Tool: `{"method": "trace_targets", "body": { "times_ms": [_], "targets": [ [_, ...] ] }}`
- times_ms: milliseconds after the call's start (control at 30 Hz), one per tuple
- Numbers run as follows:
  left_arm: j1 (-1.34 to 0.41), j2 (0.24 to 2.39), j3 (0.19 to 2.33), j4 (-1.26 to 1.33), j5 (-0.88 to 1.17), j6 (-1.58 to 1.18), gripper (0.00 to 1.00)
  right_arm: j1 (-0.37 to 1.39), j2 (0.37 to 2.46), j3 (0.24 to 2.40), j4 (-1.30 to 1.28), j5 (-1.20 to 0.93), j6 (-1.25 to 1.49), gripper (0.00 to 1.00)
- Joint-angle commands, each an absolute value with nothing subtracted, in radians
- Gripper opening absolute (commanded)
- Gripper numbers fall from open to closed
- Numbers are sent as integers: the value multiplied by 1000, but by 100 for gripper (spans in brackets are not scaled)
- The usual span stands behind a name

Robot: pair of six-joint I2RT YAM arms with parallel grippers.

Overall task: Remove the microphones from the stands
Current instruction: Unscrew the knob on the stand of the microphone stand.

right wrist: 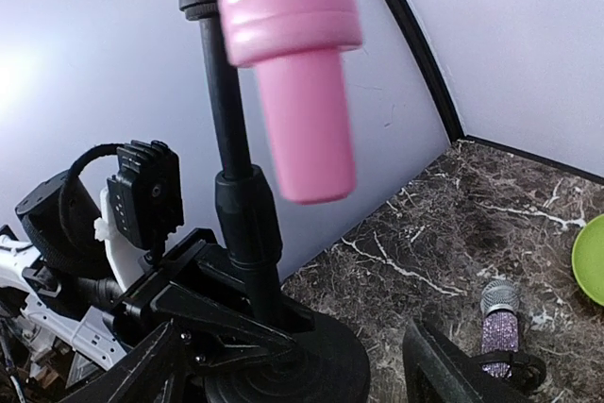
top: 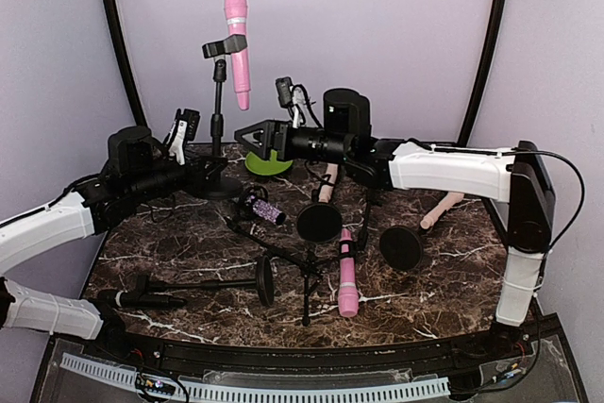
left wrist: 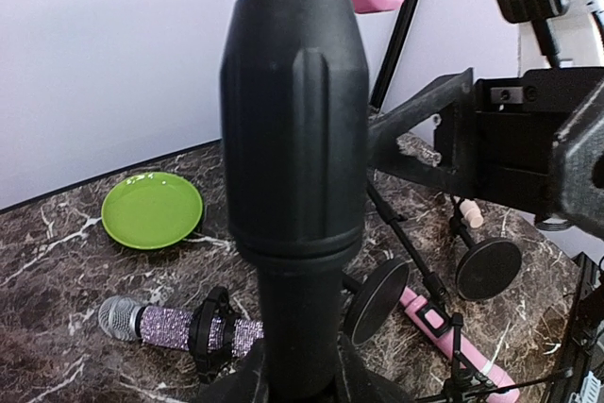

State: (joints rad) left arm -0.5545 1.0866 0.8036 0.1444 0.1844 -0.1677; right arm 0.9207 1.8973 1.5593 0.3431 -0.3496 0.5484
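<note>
The right gripper (top: 255, 136) is seen with its jaws spread wide and nothing between them. It is held just right of the black upright microphone stand (top: 218, 110), below the tail of the pink plastic microphone (top: 236, 35). That microphone is seated in the stand's black clip (top: 223, 46), upper centre of the top view, head upward and slightly tilted. The left gripper (top: 202, 175) is closed on the stand's lower pole, just above the round black base (top: 226, 192).

Only the pale lilac wall (top: 377, 25) is seen behind and above the microphone's head. Two curved black frame tubes (top: 486, 44) stand well apart on either side. The base is held in the air above the dark marbled table (top: 453, 276).

A round lime-green plate (top: 267, 166) lies just right of the base. Toward the frame's centre the table is crowded by a purple glitter microphone (top: 263, 207), a second pink microphone (top: 347, 276) and toppled black stands with disc bases (top: 319, 222).

A small coloured label (top: 156, 386) on the front rail is too small to be read.
</note>
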Motion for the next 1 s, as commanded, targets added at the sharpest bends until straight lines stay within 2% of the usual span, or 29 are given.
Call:
{"method": "trace_targets", "body": {
  "times_ms": [0, 133, 367, 800, 967],
  "targets": [
    [-557, 1082, 865, 193, 140, -165, 0, 966, 1923, 1637, 299, -267, 600, 78],
    [-557, 1089, 866, 191, 141, -166, 0, 987, 1963, 1703, 262, -230, 618, 72],
    [-557, 1092, 866, 192, 149, -167, 0, 992, 2021, 1786, 227, -193, 642, 69],
    [-556, 1091, 868, 195, 172, -170, 0, 994, 2092, 1888, 216, -168, 579, 47],
    [-557, 1092, 869, 197, 184, -172, 0, 995, 2104, 1904, 218, -168, 553, 44]
  ]
}}
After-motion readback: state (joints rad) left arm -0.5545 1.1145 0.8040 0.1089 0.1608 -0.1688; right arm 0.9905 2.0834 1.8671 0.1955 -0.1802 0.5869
